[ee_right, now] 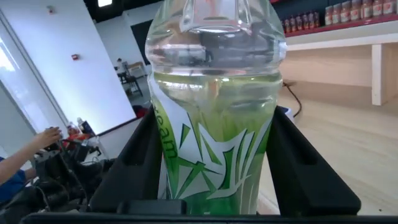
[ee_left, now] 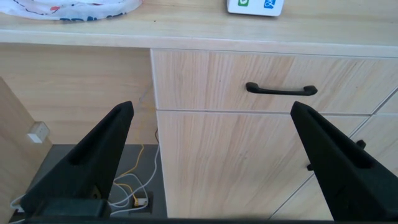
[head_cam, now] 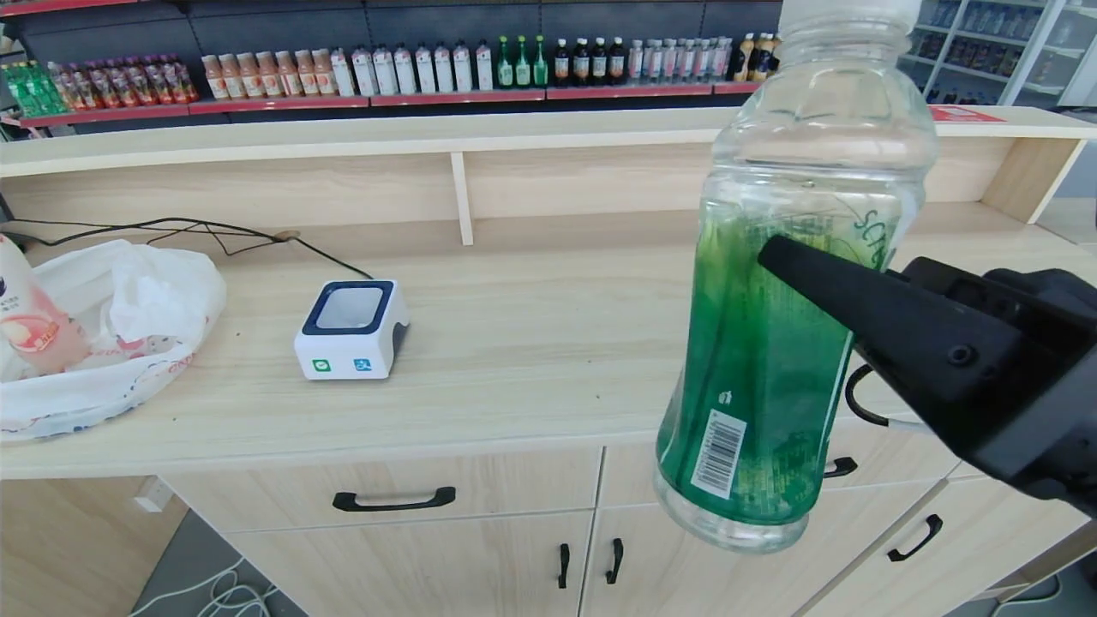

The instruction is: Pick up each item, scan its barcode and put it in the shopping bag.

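A clear bottle (head_cam: 771,368) with a green label hangs close in front of me on the right, tilted, its barcode (head_cam: 718,452) facing me. My right gripper (head_cam: 814,257) is shut on the bottle (ee_right: 214,93), one black finger (head_cam: 823,291) lying across the label. The white barcode scanner (head_cam: 351,330) sits on the wooden counter (head_cam: 531,343), left of the bottle. A white shopping bag (head_cam: 111,343) lies at the counter's left end with a pink bottle (head_cam: 30,317) inside. My left gripper (ee_left: 212,109) is open, low in front of the drawers, below the scanner (ee_left: 255,6).
A black cable (head_cam: 197,230) runs along the back of the counter to the scanner. A raised wooden ledge (head_cam: 463,197) stands behind. Drawers and doors with black handles (head_cam: 394,500) lie under the counter. Shelves of drinks (head_cam: 428,68) line the far wall.
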{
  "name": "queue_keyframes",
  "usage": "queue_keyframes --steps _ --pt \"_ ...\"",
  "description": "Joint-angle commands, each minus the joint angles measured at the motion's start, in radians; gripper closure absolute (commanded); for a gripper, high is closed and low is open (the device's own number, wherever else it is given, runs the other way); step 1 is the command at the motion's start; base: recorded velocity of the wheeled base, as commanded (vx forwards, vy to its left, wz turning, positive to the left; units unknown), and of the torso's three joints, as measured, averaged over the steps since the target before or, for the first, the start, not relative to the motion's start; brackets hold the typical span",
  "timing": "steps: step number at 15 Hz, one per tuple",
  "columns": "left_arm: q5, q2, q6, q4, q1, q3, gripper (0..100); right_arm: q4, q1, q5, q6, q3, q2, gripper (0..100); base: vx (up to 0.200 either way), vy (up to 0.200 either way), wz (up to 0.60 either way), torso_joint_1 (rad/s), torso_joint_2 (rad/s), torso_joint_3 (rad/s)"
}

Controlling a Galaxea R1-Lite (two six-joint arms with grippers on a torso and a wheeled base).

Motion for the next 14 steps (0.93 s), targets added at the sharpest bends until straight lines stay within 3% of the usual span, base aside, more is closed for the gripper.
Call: queue_keyframes --steps 1,3,9,13,14 --pt "0.0 0.0 0.0 0.0 0.0 0.0 0 -0.049 -0.001 0.004 0.051 -0.024 0.093 100 0.0 0.0 0.0 0.0 0.0 0.0" --pt "0.0 0.0 0.0 0.0 0.0 0.0 0 -0.192 -0.001 0.005 0.177 -0.027 0.169 100 0.0 0.0 0.0 0.0 0.0 0.0" --pt "0.0 0.0 0.0 0.0 0.0 0.0 0 -0.192 0.078 0.005 0.27 -0.1 0.181 100 0.0 0.0 0.0 0.0 0.0 0.0" --pt "0.0 0.0 0.0 0.0 0.0 0.0 0 -0.192 0.082 0.005 0.364 -0.12 0.178 100 0.0 0.0 0.0 0.0 0.0 0.0" --pt "0.0 0.0 0.0 0.0 0.0 0.0 0 -0.192 0.12 0.005 0.387 -0.14 0.176 100 0.0 0.0 0.0 0.0 0.0 0.0"
